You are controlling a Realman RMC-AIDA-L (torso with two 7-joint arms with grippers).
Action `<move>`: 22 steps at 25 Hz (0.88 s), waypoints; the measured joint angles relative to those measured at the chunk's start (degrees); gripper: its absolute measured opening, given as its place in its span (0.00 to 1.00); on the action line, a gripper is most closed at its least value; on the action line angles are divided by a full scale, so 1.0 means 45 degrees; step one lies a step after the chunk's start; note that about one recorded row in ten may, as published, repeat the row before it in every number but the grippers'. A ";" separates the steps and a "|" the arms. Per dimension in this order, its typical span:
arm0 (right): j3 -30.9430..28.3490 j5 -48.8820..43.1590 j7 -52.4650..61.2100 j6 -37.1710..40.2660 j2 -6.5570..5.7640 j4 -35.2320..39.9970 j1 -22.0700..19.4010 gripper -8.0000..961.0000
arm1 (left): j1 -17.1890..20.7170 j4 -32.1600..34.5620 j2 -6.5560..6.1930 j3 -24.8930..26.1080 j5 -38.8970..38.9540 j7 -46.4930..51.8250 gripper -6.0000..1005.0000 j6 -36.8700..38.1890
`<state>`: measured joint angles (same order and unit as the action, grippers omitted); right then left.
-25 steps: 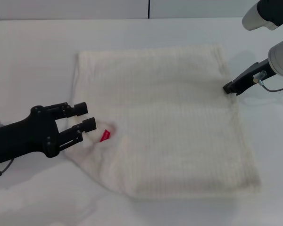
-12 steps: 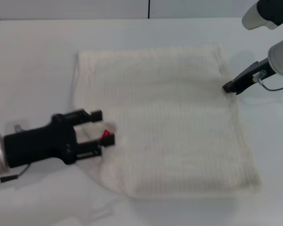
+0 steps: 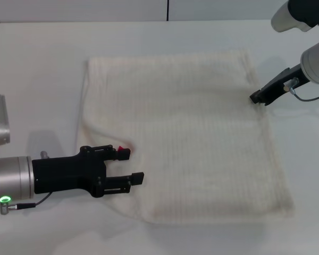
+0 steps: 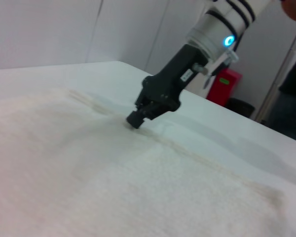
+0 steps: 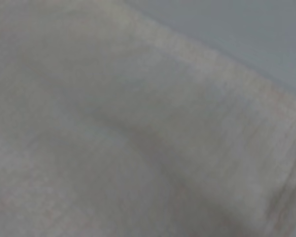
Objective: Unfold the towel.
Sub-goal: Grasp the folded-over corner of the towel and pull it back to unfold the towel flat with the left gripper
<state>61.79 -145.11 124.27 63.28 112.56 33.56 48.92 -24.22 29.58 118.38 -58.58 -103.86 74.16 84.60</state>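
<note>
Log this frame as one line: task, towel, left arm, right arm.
unfold towel | towel flat on table | left gripper open at its near-left corner | right gripper at its right edge

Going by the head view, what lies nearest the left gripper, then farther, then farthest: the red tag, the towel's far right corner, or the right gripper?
1. Red tag: right beside the left gripper, on the towel's near left part.
2. Right gripper: across the towel, at its right edge.
3. Far right corner: at the back; close to the right gripper, so nearly tied.
</note>
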 joint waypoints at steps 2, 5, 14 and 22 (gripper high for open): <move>0.0000 0.0000 0.0000 0.0000 0.0004 0.0002 0.0006 0.01 | -0.0001 -0.0006 0.0005 0.0024 0.0030 0.0003 0.71 -0.0128; 0.0000 0.0000 0.0000 0.0000 0.0014 -0.0002 0.0007 0.01 | 0.0008 -0.0008 -0.0010 0.0089 0.0251 0.0006 0.69 -0.0190; 0.0000 0.0000 0.0002 0.0000 0.0031 -0.0015 -0.0003 0.01 | 0.0156 0.0104 -0.0094 0.0198 0.0424 0.0017 0.65 -0.0160; 0.0000 0.0001 0.0002 0.0000 0.0026 -0.0001 -0.0013 0.01 | 0.0323 0.0048 -0.0113 0.0200 0.0319 0.0024 0.62 -0.0200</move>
<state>61.79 -145.11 124.28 63.28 112.67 33.56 48.86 -22.76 29.79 117.87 -57.69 -102.43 74.27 83.70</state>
